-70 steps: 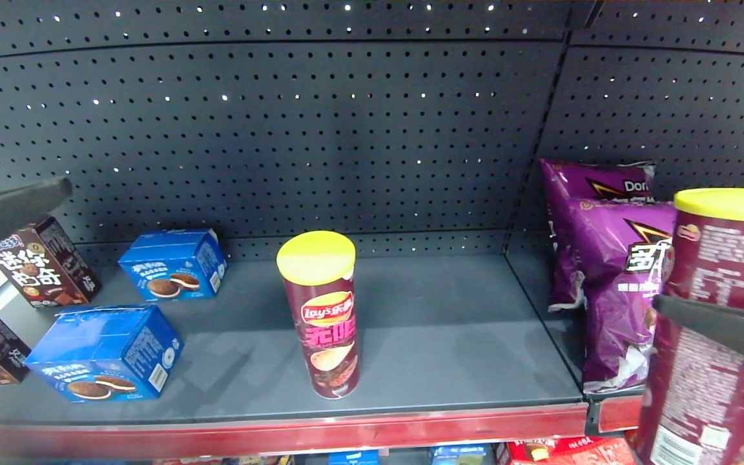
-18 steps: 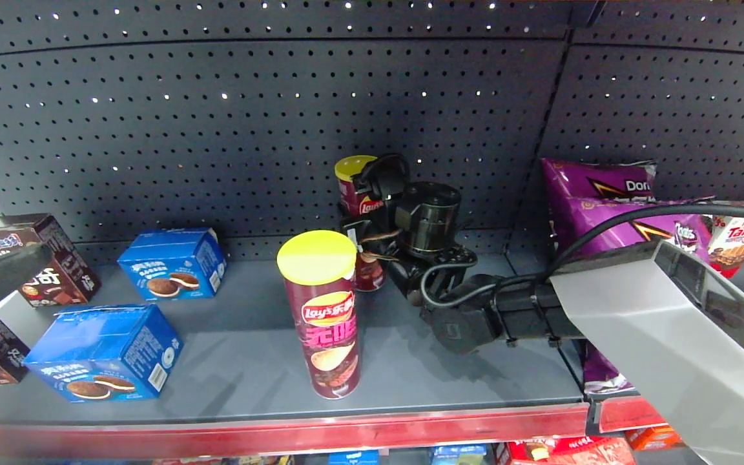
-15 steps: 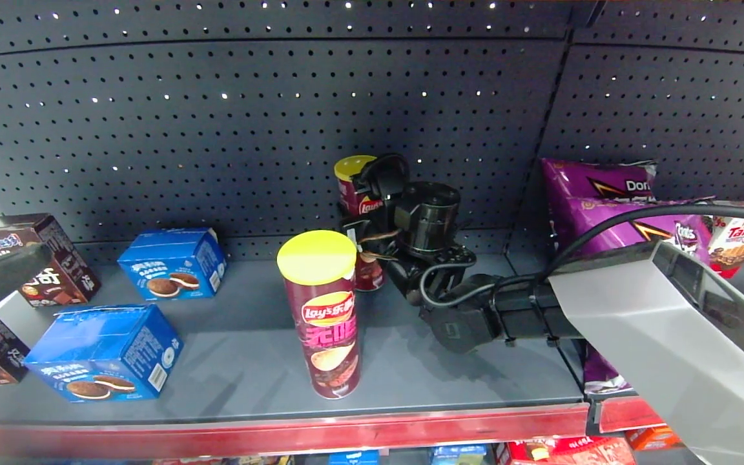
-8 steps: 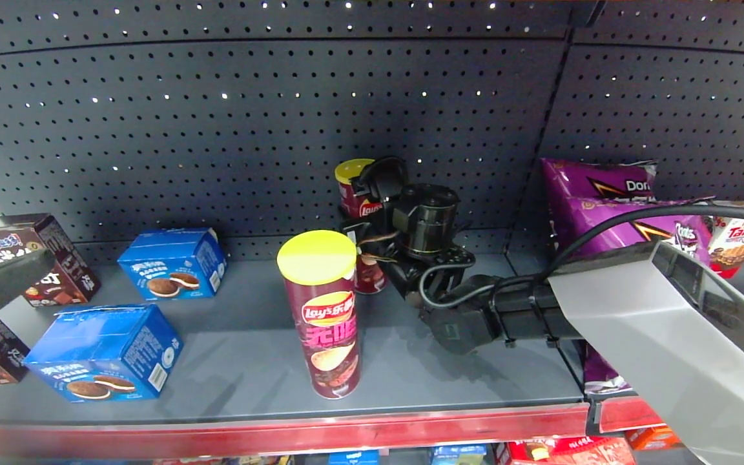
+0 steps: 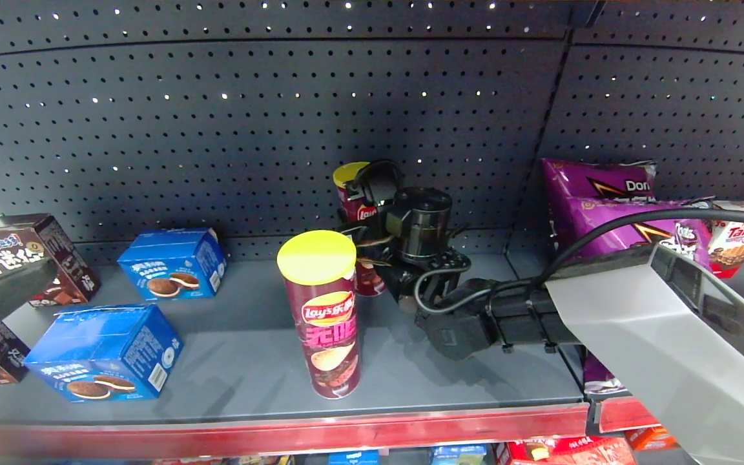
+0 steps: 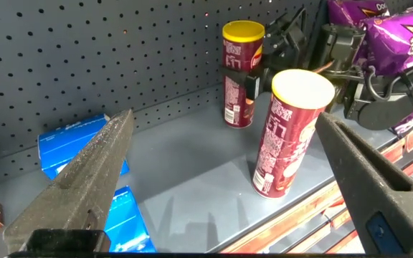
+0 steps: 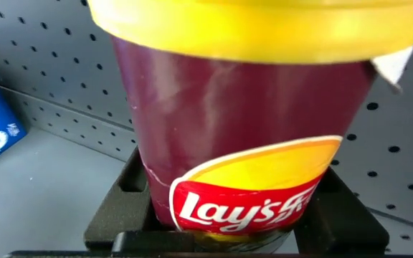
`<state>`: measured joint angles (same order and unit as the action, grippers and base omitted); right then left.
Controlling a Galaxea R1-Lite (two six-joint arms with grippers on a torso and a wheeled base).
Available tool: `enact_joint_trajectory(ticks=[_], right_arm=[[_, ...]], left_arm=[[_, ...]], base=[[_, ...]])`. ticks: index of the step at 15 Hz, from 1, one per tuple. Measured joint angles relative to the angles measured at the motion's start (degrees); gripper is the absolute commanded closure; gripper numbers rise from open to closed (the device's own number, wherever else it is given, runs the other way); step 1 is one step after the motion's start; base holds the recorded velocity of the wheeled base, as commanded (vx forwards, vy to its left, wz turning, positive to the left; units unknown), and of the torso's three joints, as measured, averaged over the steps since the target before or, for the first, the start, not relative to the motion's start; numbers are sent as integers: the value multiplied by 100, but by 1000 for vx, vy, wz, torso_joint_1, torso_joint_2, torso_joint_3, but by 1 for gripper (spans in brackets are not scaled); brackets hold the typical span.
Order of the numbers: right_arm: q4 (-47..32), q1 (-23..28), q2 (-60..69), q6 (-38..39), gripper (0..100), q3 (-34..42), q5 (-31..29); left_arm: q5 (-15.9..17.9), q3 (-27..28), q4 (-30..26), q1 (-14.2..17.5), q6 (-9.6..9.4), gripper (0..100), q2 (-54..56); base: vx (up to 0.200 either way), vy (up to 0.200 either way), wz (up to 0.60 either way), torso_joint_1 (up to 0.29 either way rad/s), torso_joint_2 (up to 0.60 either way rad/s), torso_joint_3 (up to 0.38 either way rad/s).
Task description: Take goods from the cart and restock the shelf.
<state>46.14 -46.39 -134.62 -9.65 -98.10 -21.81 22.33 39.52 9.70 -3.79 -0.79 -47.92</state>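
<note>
A maroon chips can [image 5: 350, 194] with a yellow lid stands upright at the back of the grey shelf [image 5: 462, 361], close to the pegboard. My right gripper [image 5: 367, 248] is shut on its middle. The right wrist view has the can [image 7: 249, 136] right in front, with a black finger [image 7: 124, 208] on either side. A second, identical can [image 5: 322, 316] stands alone near the front edge. From the left wrist view I see both cans, the back one [image 6: 240, 72] and the front one [image 6: 290, 136]. My left gripper [image 6: 224, 186] hangs open at the far left, holding nothing.
Two blue cookie boxes [image 5: 173, 263] [image 5: 106, 352] and brown boxes [image 5: 31, 255] lie on the left part of the shelf. Purple chip bags [image 5: 604, 213] stand in the bay to the right. A red rail [image 5: 281, 434] runs along the shelf front.
My right arm brought the can from the front right to the back of the shelf, then lowered it slightly. The left gripper drifted a little.
</note>
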Motion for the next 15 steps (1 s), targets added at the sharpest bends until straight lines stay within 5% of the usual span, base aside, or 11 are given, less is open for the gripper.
enact_joint_trajectory(ticks=[2, 3, 15], right_arm=[[17, -5, -6, 0, 100, -13, -17], [20, -2, -11, -2, 0, -20, -20], [50, -68, 199, 0, 0, 321, -33]], left_arm=[[0, -2, 6, 2, 0, 0, 5], [0, -5, 6, 2, 0, 0, 5], [9, -17, -10, -9, 0, 0, 33]], base=[[0, 0, 0, 0, 0, 0], [0, 0, 0, 0, 0, 0], [0, 0, 0, 0, 0, 0]])
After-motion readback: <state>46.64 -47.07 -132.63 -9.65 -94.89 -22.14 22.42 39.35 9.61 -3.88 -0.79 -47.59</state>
